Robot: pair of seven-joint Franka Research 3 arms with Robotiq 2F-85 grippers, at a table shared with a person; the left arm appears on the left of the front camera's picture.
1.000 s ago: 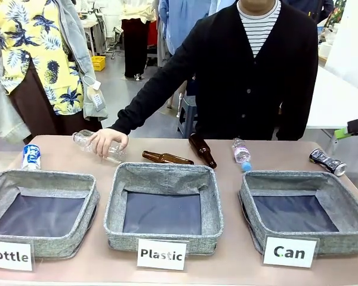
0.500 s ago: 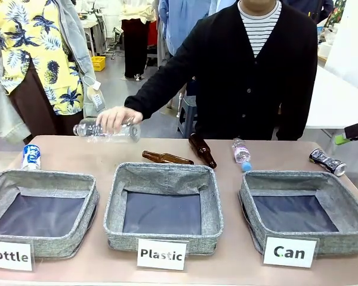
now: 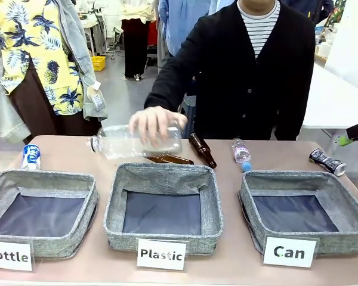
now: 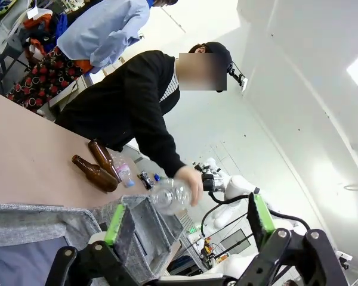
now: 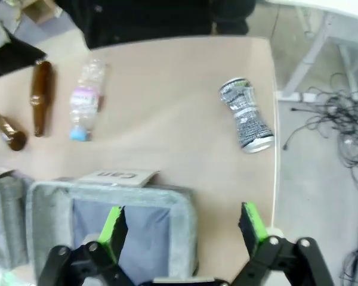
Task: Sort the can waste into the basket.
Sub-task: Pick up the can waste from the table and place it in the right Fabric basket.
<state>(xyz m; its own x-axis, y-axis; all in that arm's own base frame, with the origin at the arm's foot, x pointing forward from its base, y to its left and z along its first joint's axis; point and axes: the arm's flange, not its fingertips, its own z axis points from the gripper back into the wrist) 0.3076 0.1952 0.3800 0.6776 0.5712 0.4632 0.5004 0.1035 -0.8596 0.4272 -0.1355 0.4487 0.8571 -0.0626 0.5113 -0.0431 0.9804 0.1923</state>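
Now | person's hand (image 3: 157, 123) has carried clear bottle (image 3: 131, 143) rightward | near Plastic bin (image 3: 163, 174)

One crushed black-and-silver metal can (image 3: 327, 161), glossy; square grey woven-cloth basket (image 3: 340, 241), rough, matt; brown glass bottle (image 3: 201, 150), shiny; tan bench (image 3: 280, 156), smooth, matt.

I'm counting three grey bins: Bottle bin (image 3: 42, 179), Plastic bin (image 3: 167, 173), Can basket (image 3: 298, 177). I'm seeing three white cards (image 3: 9, 255) (image 3: 161, 254) (image 3: 289, 252), one per bin. I'm logging two cans: blue-white can (image 3: 31, 157) at 10 o'clock on the table (image 3: 231, 185), crushed black-silver can (image 3: 327, 161) at 2 o'clock. I'm tallying two brown glass bottles (image 3: 202, 150) (image 3: 170, 159) near 12 o'clock. I'm counting two clear plastic bottles: held bottle (image 3: 122, 143) in the person's hand (image 3: 158, 124), pink-labelled bottle (image 3: 241, 151) at 1 o'clock.
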